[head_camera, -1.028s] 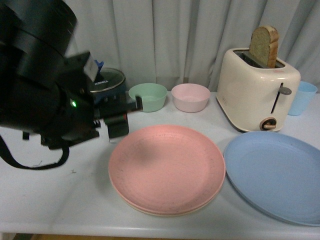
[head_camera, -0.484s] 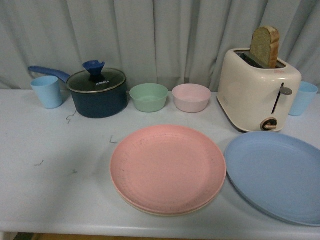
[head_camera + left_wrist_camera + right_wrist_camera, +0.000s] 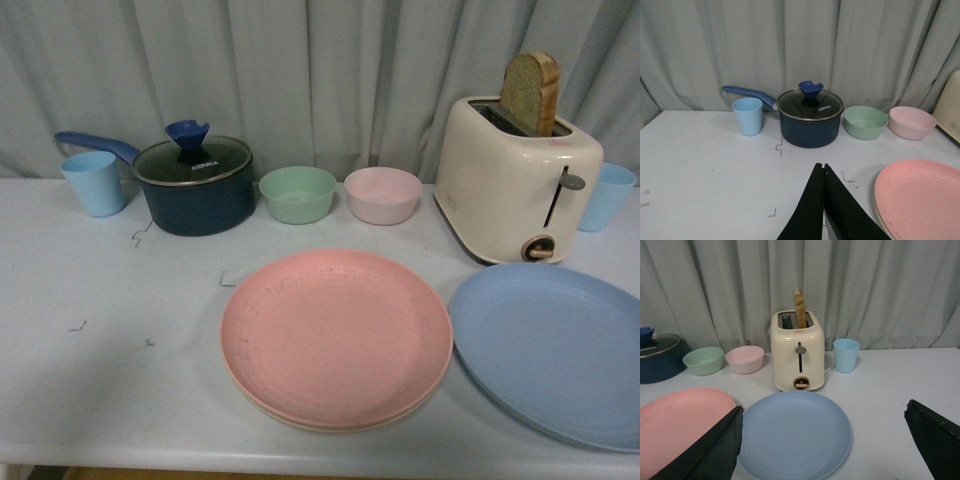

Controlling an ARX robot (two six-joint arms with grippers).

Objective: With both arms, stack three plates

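The pink plate (image 3: pixel 336 338) lies at the table's front middle, on top of the beige plate, of which only a thin rim (image 3: pixel 300 421) shows. The light blue plate (image 3: pixel 555 350) lies alone just to its right, close to the pink plate's edge. Neither arm shows in the front view. My left gripper (image 3: pixel 822 167) is shut and empty above bare table, to the left of the pink plate (image 3: pixel 922 200). My right gripper (image 3: pixel 824 407) is wide open and empty, its fingers (image 3: pixel 715 450) spread to either side of the blue plate (image 3: pixel 795 432).
A cream toaster (image 3: pixel 515 180) holding a bread slice stands behind the blue plate, with a blue cup (image 3: pixel 605 196) to its right. A dark blue lidded pot (image 3: pixel 195 185), another blue cup (image 3: pixel 93 182), a green bowl (image 3: pixel 297 194) and a pink bowl (image 3: pixel 382 194) line the back.
The left arm filled the left of the front view one second ago and has drawn back out of it. The plates have not moved.
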